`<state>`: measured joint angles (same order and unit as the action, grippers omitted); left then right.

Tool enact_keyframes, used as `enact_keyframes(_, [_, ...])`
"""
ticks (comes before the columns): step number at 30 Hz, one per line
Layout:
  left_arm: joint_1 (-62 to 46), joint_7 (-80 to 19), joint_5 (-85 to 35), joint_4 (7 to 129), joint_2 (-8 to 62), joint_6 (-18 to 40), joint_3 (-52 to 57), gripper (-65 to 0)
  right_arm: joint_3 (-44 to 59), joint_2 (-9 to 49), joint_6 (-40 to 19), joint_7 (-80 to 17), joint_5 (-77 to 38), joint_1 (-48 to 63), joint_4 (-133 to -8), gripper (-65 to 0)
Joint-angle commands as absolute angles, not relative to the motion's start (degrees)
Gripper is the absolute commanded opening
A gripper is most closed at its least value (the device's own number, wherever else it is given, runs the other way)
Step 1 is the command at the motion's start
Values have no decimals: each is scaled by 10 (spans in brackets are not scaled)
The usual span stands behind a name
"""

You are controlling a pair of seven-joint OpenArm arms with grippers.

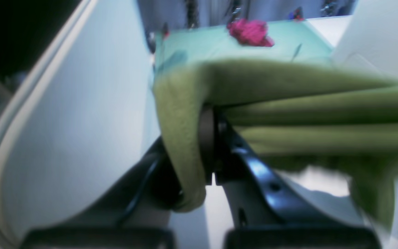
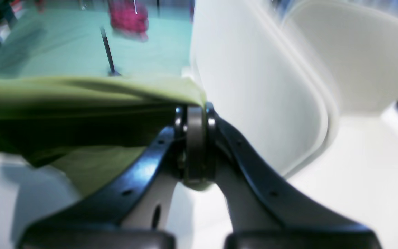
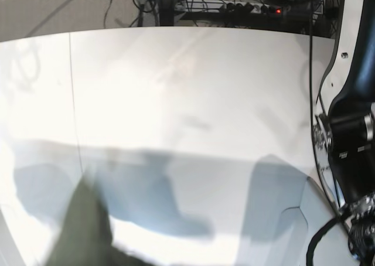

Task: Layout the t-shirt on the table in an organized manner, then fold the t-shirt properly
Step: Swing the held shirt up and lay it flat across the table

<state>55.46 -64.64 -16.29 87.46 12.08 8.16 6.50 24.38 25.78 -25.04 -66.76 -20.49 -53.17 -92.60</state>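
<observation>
Nearest the left wrist camera, the left tool (image 1: 210,145) is pinched tight on an edge of the t-shirt (image 1: 288,103), whose green cloth drapes over one finger and stretches away in folds to one side.

At the right wrist, the right tool (image 2: 195,145) is clamped on another edge of the shirt, the cloth running off sideways above the white bench (image 2: 358,180).

From the base view, only a dark blurred corner of the shirt shows low at the near edge; the bench (image 3: 193,102) is otherwise bare.

This looks like the laying-out step: the shirt hangs between both tools. Next it likely needs carrying out over the bench and lowering flat, kept taut.
</observation>
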Motion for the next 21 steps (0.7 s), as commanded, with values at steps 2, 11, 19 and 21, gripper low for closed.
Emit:
enact_keyframes(2, [526, -622, -153, 922, 123, 80, 65, -650, 240, 259, -248, -660, -196, -490, -934, -650])
enact_keyframes(11, [260, -551, -150, 889, 152, 84, -3, -650, 241, 188, -248, -562, -196, -243, -860, -650])
enact_keyframes(19, [129, -513, -135, 851, 151, 84, -14, -650, 244, 144, -247, -497, -194, -104, -786, -650])
enact_keyframes(21, [109, -512, -107, 851, 150, 84, -14, -650, 244, 139, -247, -496, -196, -82, -785, -650])
